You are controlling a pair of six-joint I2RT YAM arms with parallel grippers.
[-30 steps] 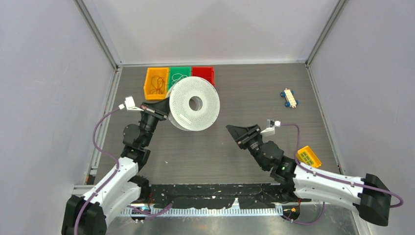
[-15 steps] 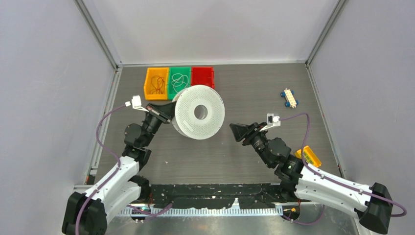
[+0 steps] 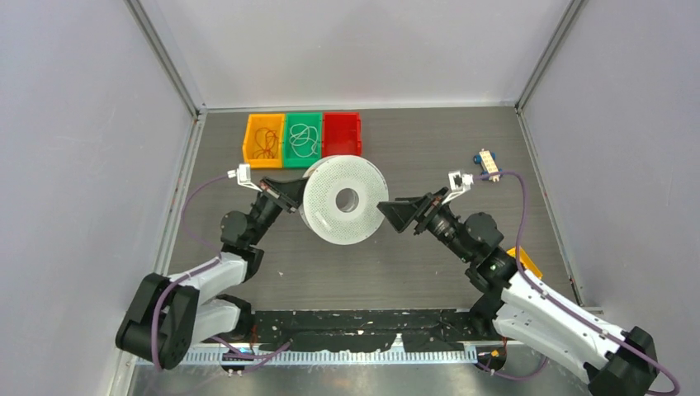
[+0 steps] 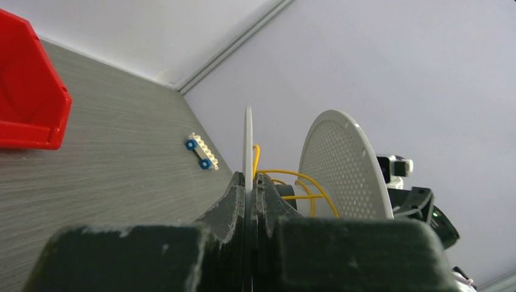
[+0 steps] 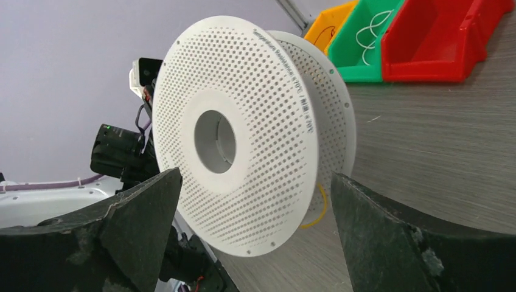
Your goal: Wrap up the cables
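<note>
A white perforated spool [image 3: 345, 200] is held upright above the table's middle. My left gripper [image 3: 290, 196] is shut on the thin edge of one flange [image 4: 248, 143], its jaws pinching the disc from both sides. The yellow cable [image 4: 296, 175] loops loosely round the hub between the two flanges. A short arc of the cable [image 5: 320, 208] shows below the spool in the right wrist view. My right gripper [image 3: 390, 213] stands open just right of the spool. Its fingers [image 5: 389, 234] straddle the near flange [image 5: 243, 134] without touching it.
Orange bin [image 3: 263, 139], green bin [image 3: 304, 138] and red bin [image 3: 342, 132] line the back, with dark-red and white wires in the first two. A toy car [image 3: 487, 162] lies at the far right. A small yellow bin [image 3: 526, 262] sits by the right arm.
My left gripper has carried the spool rightward toward the table's middle. The right gripper has risen to the spool's right side and its jaws have spread wide.
</note>
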